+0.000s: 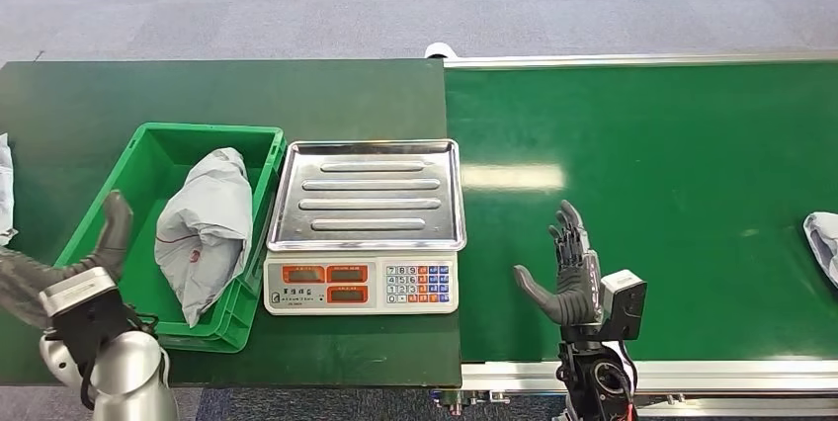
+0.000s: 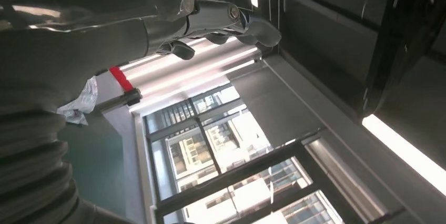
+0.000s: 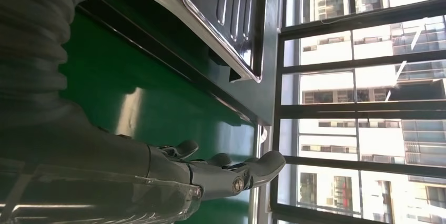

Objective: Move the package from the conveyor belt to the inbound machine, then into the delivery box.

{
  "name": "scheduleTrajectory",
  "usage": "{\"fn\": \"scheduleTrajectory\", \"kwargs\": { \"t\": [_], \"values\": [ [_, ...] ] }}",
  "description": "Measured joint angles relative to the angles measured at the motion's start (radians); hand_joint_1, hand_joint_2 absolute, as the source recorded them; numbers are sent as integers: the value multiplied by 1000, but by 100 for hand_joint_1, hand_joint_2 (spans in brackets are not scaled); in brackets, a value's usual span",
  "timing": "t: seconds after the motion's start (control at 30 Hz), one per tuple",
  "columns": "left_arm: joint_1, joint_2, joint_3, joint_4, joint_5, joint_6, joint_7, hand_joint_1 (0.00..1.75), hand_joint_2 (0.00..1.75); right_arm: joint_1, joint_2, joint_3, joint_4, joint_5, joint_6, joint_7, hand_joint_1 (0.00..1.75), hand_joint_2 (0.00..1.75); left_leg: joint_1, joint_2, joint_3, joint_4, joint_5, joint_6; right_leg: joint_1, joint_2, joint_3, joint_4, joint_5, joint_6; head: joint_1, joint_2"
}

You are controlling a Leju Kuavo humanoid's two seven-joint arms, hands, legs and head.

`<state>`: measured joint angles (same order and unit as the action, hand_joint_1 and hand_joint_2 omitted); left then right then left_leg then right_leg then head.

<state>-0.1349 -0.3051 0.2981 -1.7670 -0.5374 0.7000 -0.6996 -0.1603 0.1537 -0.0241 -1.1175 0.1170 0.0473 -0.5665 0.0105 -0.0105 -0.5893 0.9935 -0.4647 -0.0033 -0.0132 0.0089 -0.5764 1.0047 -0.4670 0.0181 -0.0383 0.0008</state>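
Head view: a grey package (image 1: 206, 231) is seen lying in the green delivery box (image 1: 148, 149) at centre left; the scale's steel tray (image 1: 366, 194) beside it is bare. A second package (image 1: 823, 243) is cut by the right edge, on the conveyor belt (image 1: 642, 194). Risk judged: it may travel past the right hand (image 1: 571, 278) before a reach is made. Both hands are raised, fingers apart, nothing held; the left hand (image 1: 74, 263) is at lower left.

Left wrist view: left hand (image 2: 221, 21) fingers spread, empty.

Right wrist view: right hand (image 3: 231, 169) fingers apart above belt, near tray (image 3: 226, 19)
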Motion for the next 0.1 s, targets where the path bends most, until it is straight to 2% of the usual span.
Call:
{"fn": "scheduleTrajectory", "kwargs": {
  "t": [0.1],
  "values": [
    [3, -7, 3, -57, 46, 0, 0, 0, 175, -7, 0, 2, 9, -4, -3, -2, 0, 175, 0, 0, 0, 0, 0, 0, 0, 0, 0, 0, 0, 0, 0, 0]
  ]
}}
